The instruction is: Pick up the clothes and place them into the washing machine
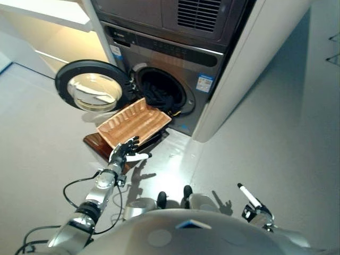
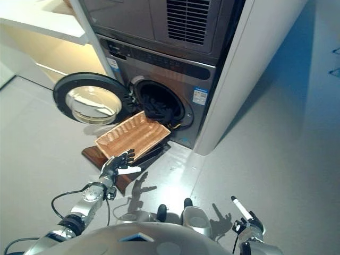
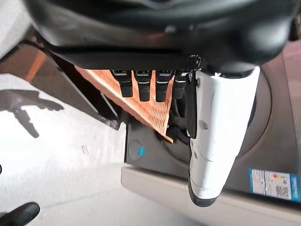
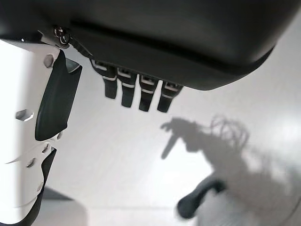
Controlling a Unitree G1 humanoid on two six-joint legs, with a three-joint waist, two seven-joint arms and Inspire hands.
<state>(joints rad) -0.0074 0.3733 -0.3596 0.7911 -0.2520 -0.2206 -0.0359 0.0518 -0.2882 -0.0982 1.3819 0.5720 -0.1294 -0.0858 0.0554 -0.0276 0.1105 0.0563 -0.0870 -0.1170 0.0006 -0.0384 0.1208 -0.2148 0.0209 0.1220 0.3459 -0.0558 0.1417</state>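
Dark clothes [image 1: 159, 95] lie inside the drum of the grey washing machine [image 1: 207, 58], whose round door [image 1: 90, 85] is swung wide to the left. An orange woven basket [image 1: 134, 123] leans tilted against the drum opening and looks empty. My left hand [image 1: 125, 151] hovers just in front of the basket's near edge, fingers straight, holding nothing. My right hand [image 1: 254, 208] hangs low at the right over bare floor, open and empty; its wrist view shows floor, my shadow and part of my foot.
A dark wooden stand [image 1: 101, 142] supports the basket on the floor. A white cabinet panel [image 1: 249, 64] flanks the machine on the right. A lit white shelf [image 1: 48, 16] is at the back left. Grey floor [image 1: 276, 138] spreads to the right.
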